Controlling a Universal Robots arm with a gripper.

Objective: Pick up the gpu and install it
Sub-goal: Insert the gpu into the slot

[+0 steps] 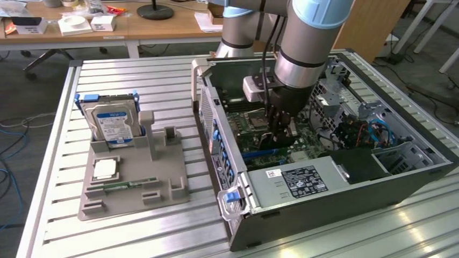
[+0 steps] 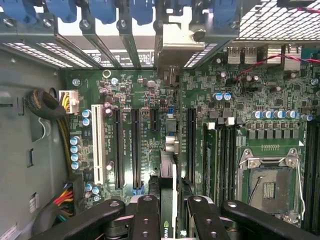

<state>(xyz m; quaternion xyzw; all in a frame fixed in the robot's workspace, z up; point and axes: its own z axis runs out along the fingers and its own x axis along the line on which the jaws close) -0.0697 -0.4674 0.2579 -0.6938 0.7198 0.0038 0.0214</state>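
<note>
wrist view, gpu [image 2: 167, 200] edge-on, parallel w/ slots [image 2: 135, 150]

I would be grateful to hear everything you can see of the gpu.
The gpu is a thin dark card seen edge-on, clamped from both sides by the gripper. It stands on edge over the green motherboard inside the open computer case, parallel to the long black slots. Whether it is seated cannot be told.

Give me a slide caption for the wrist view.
The gripper clamps the gpu edge-on at the motherboard expansion slots.
</note>
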